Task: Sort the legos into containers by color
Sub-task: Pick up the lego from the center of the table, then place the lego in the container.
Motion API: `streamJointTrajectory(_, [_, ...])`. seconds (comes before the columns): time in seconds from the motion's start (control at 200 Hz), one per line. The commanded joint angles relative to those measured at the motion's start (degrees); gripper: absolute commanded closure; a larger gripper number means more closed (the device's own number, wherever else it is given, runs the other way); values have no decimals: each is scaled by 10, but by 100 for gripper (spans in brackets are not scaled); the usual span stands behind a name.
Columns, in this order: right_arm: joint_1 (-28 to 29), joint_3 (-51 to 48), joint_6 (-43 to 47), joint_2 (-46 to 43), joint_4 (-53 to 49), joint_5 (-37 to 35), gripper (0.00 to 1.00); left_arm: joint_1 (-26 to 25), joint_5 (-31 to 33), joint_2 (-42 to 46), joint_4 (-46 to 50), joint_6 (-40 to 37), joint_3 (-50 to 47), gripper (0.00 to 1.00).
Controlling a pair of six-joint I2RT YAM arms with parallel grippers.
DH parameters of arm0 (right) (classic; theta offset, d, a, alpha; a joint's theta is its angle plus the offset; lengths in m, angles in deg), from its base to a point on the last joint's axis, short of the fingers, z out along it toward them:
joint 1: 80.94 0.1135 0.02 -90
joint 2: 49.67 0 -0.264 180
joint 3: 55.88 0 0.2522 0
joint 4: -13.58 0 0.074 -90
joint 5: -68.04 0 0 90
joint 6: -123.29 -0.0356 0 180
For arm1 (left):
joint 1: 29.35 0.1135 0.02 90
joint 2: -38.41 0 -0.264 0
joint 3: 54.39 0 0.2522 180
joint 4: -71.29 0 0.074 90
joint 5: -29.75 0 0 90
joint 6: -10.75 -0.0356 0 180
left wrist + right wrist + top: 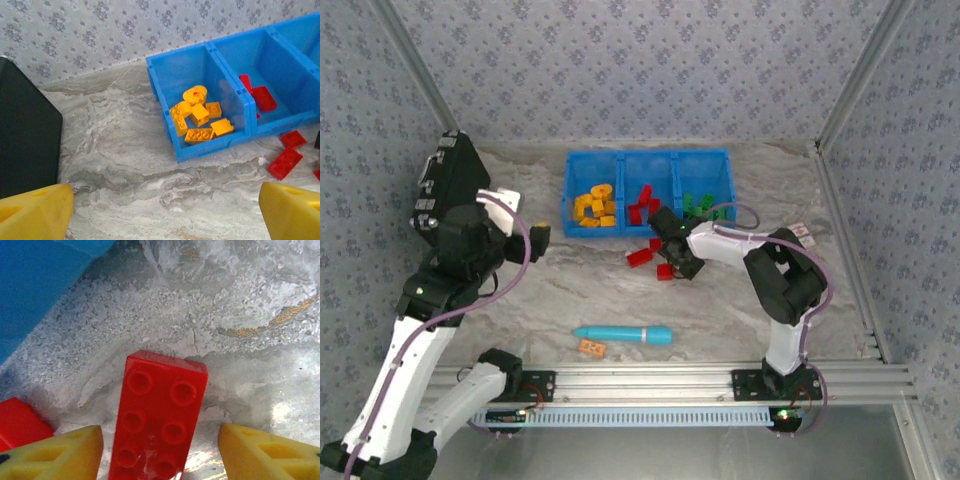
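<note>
Grey marbled table carries everything. Nearest to the arm bases lies one small orange lego, just beside the left end of a cyan cylinder. Further in, the right gripper is low over the table, in front of the blue tray. In its wrist view the jaws are open, with one yellow fingertip at each side of a red lego that lies flat on the table and is not clamped. The left tip is just beside it and the other stands apart. A second red piece lies at the left edge of that view. Other loose red legos lie on the table close to this gripper. The left gripper hangs more to the left over bare table, opened wide and holding nothing. Behind, the tray has three compartments: the left one holds the orange-yellow legos, the middle one some red bricks, the right one the green legos. A black case stands at the far left, against the patterned wall.
</note>
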Motion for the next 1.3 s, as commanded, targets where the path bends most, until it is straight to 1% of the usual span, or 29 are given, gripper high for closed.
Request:
streamJointTrajectory(0.0, [-4,2,-3,17,-27,1,41,-10,26,5,-17,-22,-7,4])
streamJointTrajectory(0.09, [-4,2,9,16,-50,-4,51,-15,26,5,-24,-22,-14,3])
streamJointTrajectory(0.22, [-4,-14,29,5,-59,-14,74,-16,22,5,-29,-19,-23,3])
streamJointTrajectory(0.275, [-5,-22,44,-2,-60,-18,79,-16,20,5,-32,-18,-25,3])
streamJointTrajectory(0.395, [-3,-28,89,-24,-88,-42,80,-16,18,5,-34,-16,-29,3])
streamJointTrajectory(0.46, [6,-23,121,-45,-118,-68,81,-16,17,3,-34,-13,-32,3])
streamJointTrajectory(0.555, [37,1,176,-86,-167,-121,81,-13,8,0,-34,3,-45,4])
streamJointTrajectory(0.58, [46,2,191,-97,-176,-134,81,-10,8,1,-53,14,-50,5])
streamJointTrajectory(0.62, [56,28,217,-109,-179,-142,81,-2,1,4,-61,35,-61,9])
streamJointTrajectory(0.675, [62,55,270,-121,-178,-147,82,11,-30,7,-77,60,-77,11])
streamJointTrajectory(0.76, [62,109,342,-128,-188,-163,82,16,-60,-3,-86,90,-95,12])
streamJointTrajectory(0.845, [60,157,418,-125,-159,-178,82,16,-68,-31,-77,113,-96,12])
streamJointTrajectory(0.86, [59,165,422,-122,-150,-179,82,16,-69,-36,-76,118,-96,13])
streamJointTrajectory(0.88, [57,174,452,-118,-136,-179,82,16,-71,-42,-75,124,-97,13])
streamJointTrajectory(0.93, [51,199,492,-103,-103,-173,82,16,-80,-54,-79,143,-101,13])
streamJointTrajectory(0.99, [40,235,536,-76,-72,-152,82,16,-97,-67,-93,175,-111,14])
streamJointTrajectory(1.125, [7,326,608,10,-37,-113,82,15,-159,-95,-144,284,-146,16])
streamJointTrajectory(1.19, [-5,373,634,55,-34,-92,82,0,-165,-113,-156,326,-155,18])
streamJointTrajectory(1.295, [-15,453,666,129,-46,-74,79,-47,-139,-152,-147,350,-140,18])
